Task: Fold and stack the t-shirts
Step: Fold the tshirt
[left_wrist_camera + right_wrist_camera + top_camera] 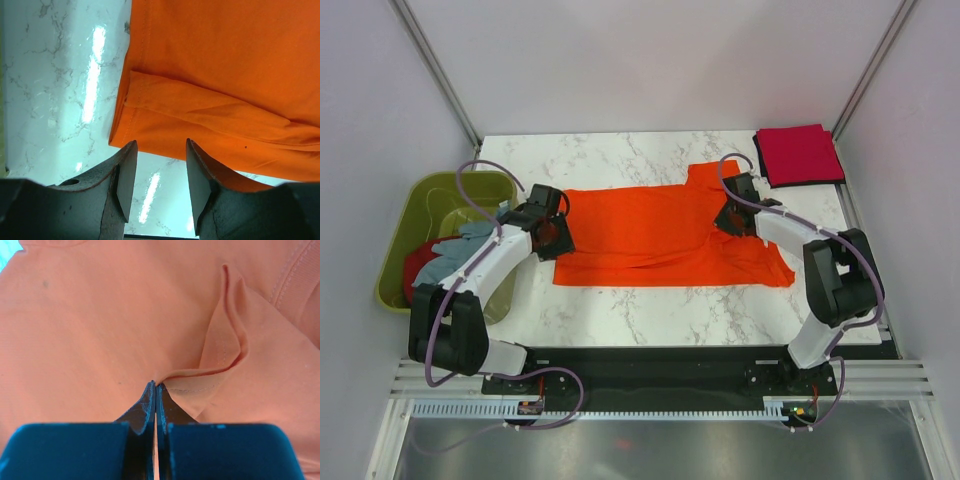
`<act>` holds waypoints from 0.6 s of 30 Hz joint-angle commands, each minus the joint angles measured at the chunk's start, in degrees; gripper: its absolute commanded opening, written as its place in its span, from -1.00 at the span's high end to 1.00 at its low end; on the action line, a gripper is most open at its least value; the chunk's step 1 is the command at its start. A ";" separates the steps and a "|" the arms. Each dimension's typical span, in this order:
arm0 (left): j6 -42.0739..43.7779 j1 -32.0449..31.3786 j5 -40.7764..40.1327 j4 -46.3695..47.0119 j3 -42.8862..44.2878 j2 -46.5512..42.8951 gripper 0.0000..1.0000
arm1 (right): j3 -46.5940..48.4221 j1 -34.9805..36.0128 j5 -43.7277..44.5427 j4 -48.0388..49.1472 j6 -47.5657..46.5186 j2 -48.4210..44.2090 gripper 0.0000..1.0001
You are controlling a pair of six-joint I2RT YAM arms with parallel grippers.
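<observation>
A bright orange t-shirt [650, 225] lies spread across the marble table, partly folded lengthwise. My left gripper [558, 235] hovers at its left hem corner; in the left wrist view the gripper [160, 145] is open, bare marble between its fingers and the orange t-shirt [225, 75] just beyond the tips. My right gripper [730, 220] sits on the shirt's right part near the sleeve. In the right wrist view that gripper [156, 385] is shut, pinching a raised fold of the orange t-shirt [100, 330]. A crimson t-shirt [798, 153] lies folded at the far right corner.
An olive-green tub [415, 195] stands left of the table, holding a pale grey-blue t-shirt [460, 245] and a red t-shirt [417, 262]. Marble table [650, 315] shows bare in front of the orange shirt. Walls close in on both sides.
</observation>
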 commanded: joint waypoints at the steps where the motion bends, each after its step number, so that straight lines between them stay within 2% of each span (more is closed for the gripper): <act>1: 2.33 -0.13 -2.49 -1.42 2.88 -1.67 -0.03 | 2.25 0.04 2.13 2.67 -0.12 1.30 1.00; 5: 2.42 -0.30 0.14 -1.43 3.40 -1.59 0.00 | 2.33 0.04 2.40 4.77 1.03 1.91 1.00; 7: 2.42 -0.39 6.01 -0.55 2.79 -1.41 0.02 | 3.12 0.04 3.19 4.78 1.56 2.44 1.00; 9: 1.90 -1.27 8.05 0.42 1.22 -1.15 0.06 | 3.65 0.04 3.63 4.78 1.82 2.79 1.00; 11: 1.54 -3.37 7.18 0.86 0.51 -0.97 0.09 | 3.74 0.04 3.98 4.95 2.52 3.15 1.00; 12: 1.19 -3.82 4.66 0.95 0.16 -0.62 0.14 | 3.83 0.04 4.07 5.04 2.70 3.15 1.00; 16: 0.22 -4.43 4.72 1.30 0.15 1.49 0.32 | 4.35 0.04 3.54 6.36 0.69 3.49 1.00; 18: -0.13 -4.61 4.81 1.65 0.33 2.80 0.48 | 4.97 0.13 1.70 6.71 -1.24 3.76 1.00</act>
